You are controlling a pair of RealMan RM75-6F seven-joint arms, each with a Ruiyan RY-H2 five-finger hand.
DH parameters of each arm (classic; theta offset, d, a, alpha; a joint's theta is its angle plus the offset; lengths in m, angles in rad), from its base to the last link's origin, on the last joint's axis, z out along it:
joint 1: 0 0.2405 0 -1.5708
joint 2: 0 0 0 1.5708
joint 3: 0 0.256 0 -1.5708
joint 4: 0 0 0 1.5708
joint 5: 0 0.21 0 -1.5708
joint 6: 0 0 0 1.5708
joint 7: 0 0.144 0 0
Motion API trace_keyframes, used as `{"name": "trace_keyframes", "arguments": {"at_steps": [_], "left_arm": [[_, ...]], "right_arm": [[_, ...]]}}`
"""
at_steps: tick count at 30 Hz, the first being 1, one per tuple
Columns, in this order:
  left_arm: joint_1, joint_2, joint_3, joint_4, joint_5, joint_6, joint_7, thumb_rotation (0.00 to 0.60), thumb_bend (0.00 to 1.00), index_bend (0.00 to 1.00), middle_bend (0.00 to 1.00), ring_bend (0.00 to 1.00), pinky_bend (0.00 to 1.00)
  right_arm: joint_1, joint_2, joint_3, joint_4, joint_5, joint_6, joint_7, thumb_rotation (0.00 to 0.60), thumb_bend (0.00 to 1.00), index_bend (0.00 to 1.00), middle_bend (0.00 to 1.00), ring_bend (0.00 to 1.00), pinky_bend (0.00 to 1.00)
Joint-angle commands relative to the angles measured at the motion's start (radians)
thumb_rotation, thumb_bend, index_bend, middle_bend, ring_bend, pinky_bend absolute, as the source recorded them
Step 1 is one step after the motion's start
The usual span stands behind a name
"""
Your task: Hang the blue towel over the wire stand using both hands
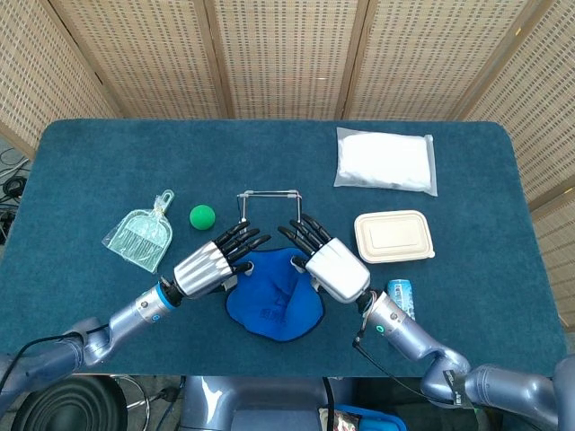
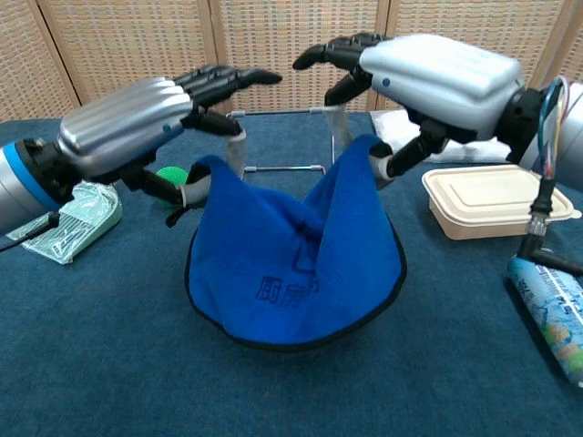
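The left hand [image 2: 137, 123] holds one top corner of the blue towel [image 2: 291, 264], pinched between its thumb and a finger while its other fingers stick out straight. The right hand [image 2: 437, 73] holds the other top corner the same way. The towel hangs down between the two hands like a little hammock, and its bottom edge looks like it may touch the table [image 2: 91, 364], though that is hard to tell. The wire stand [image 1: 268, 205] is just behind the towel, and the towel is not on it yet. So the step now looks like lifting the towel up. Next, both hands would need to go higher and forward together, so the towel can go over the top bar and drop down on both sides. The chest view shows the thumbs pinching the corners and how high the towel is. The head view hides that, but it shows the whole table: a green ball [image 1: 202, 215], a small dustpan [image 1: 139, 238], a white bag [image 1: 384, 162], a lunch box [image 1: 393, 236] and a can [image 1: 402, 296].
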Motion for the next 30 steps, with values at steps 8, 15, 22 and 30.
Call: {"name": "trace_keyframes", "arguments": {"at_steps": [8,15,22,30], "left_arm": [[-0.064,0.13,-0.131,-0.219,-0.088,-0.074,0.083,0.6,0.48,0.72,0.0,0.0,0.0],[-0.083,0.164,-0.185,-0.253,-0.126,-0.097,0.1,0.6,0.48,0.72,0.0,0.0,0.0],[-0.137,0.185,-0.26,-0.25,-0.186,-0.169,0.129,0.6,0.48,0.72,0.0,0.0,0.0],[-0.171,0.175,-0.294,-0.214,-0.227,-0.212,0.137,0.6,0.48,0.72,0.0,0.0,0.0]], "right_arm": [[0.042,0.064,0.129,-0.136,0.156,-0.05,-0.069,0.6,0.62,0.65,0.1,0.0,0.0],[0.058,0.067,0.162,-0.127,0.221,-0.067,-0.086,0.6,0.62,0.65,0.1,0.0,0.0],[0.113,0.029,0.245,-0.089,0.325,-0.091,-0.058,0.6,0.62,0.65,0.11,0.0,0.0],[0.178,0.008,0.32,-0.05,0.44,-0.117,-0.09,0.6,0.62,0.65,0.11,0.0,0.0]]}}
